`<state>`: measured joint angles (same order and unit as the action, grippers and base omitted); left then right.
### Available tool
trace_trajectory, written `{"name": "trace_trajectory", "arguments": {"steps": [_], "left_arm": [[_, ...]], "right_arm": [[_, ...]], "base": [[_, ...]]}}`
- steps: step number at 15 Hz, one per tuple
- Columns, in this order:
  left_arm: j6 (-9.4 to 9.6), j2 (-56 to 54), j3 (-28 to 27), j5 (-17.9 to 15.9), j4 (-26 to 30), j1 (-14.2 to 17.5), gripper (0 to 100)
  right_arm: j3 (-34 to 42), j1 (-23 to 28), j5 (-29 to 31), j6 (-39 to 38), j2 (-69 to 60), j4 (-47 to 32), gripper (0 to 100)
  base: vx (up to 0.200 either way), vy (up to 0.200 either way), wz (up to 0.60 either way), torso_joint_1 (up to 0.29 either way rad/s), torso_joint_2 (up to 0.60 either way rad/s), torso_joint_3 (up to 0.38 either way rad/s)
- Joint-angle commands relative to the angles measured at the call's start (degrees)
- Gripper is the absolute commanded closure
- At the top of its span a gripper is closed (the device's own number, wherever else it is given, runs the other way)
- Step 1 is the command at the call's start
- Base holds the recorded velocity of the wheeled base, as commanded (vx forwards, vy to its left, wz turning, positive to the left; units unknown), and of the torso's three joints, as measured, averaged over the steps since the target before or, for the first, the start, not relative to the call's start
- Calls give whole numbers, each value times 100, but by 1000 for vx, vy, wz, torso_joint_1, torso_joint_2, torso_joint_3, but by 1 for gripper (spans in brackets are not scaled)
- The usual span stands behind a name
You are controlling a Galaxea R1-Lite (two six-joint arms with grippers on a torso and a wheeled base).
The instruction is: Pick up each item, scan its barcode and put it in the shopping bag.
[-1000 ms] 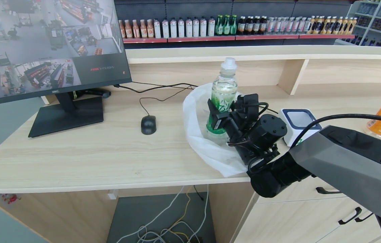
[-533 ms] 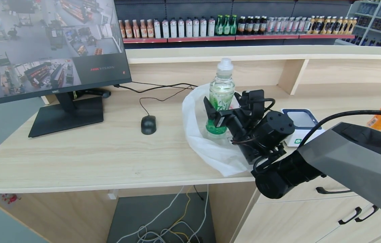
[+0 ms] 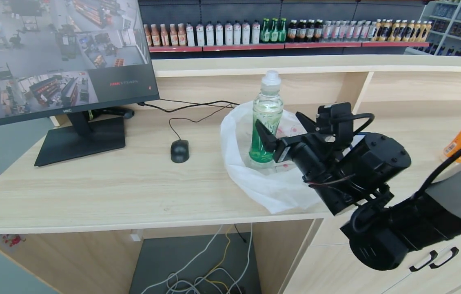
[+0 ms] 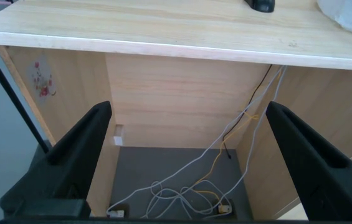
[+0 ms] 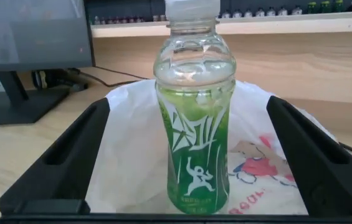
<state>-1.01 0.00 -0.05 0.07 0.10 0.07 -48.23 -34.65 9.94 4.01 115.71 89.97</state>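
Backing away from the bottle (image 3: 267, 118), the right end effector (image 3: 281, 124) hung released; the bottle stood upright on the shopping bag (image 3: 247, 179) on the table (image 3: 112, 183), apparently inside it, so this item looked bagged.

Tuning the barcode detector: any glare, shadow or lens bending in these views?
Head view: even light, soft shadows; upper ledge bows slightly, wide lens. Right wrist view: small highlights on clear top of bottle, label glare-free. Left wrist view: under-counter recess shaded, cables visible.
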Motion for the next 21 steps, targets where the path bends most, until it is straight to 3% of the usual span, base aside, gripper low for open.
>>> {"name": "trace_trajectory", "arguments": {"steps": [1, 3, 6, 12, 21], "left_arm": [[-4, 0, 5, 1, -1, 1, 0], [-13, 0, 5, 1, -1, 1, 0], [-22, 0, 5, 1, -1, 1, 0], [-31, 0, 5, 1, -1, 1, 0], [-31, 0, 5, 10, -1, 1, 0]], "right_arm": [[1070, -104, 0, 3, -884, 3, 0], [2089, -192, -53, -6, -1525, 3, 0], [2951, -262, -44, -208, -2053, 3, 0], [3276, -280, -36, -252, -2677, 3, 0], [3645, -139, -36, -304, -2940, 3, 0]], "base": [[0, 0, 0, 0, 0, 0], [0, 0, 0, 0, 0, 0], [0, 0, 0, 0, 0, 0], [0, 0, 0, 0, 0, 0], [0, -200, 0, -1, 1, 4]]}}
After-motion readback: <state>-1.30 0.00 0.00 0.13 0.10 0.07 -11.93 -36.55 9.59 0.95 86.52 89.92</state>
